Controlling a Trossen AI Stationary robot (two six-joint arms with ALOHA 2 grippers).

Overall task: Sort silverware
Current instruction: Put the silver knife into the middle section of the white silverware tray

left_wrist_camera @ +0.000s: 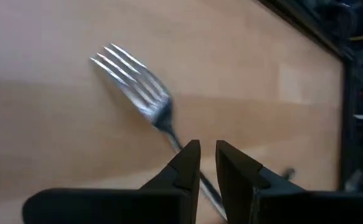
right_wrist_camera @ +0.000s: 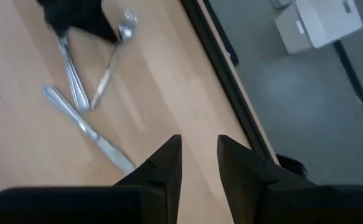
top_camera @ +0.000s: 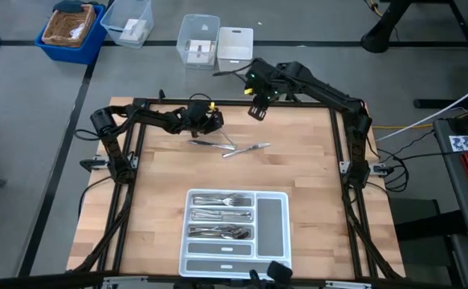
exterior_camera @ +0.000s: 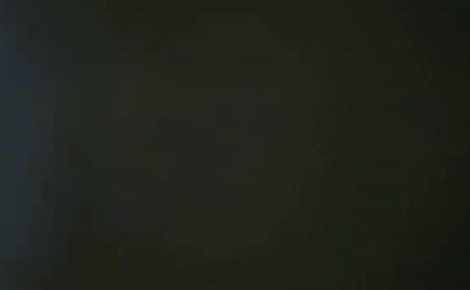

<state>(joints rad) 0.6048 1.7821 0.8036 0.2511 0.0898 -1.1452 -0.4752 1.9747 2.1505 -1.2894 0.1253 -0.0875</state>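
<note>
Steel-grey and slim, the fork (left_wrist_camera: 137,93) has its handle running beneath the narrow gap of the left gripper (left_wrist_camera: 207,149), whose 2 dark fingers are not yet closed on it, tines pointing away from the wrist. With a grip towards the head end, the long handle would likely swing; judged from this, grip the fork first, then lift straight up, keep the wrist level, and carry the fork slowly to the near side of the table (top_camera: 314,185). Lower it lengthwise into the white tray (top_camera: 287,233), in the compartment that already holds forks, and release only once the handle lies flat. The remaining loose pieces (top_camera: 246,148) lie just beside the left gripper at the far centre of the table; clear them on the way up to avoid dragging one along. The right gripper (right_wrist_camera: 198,143) hangs open and empty at the far edge, right of the left gripper. The left wrist view alone shows the handle beneath the fingers and the 4 tines. The high view alone shows the tray at the near centre with sorted silverware (top_camera: 221,215) in 3 of its rows. The right wrist view shows the loose pieces at closer range, a knife (right_wrist_camera: 88,134) among them. The low view is dark and shows nothing.
</note>
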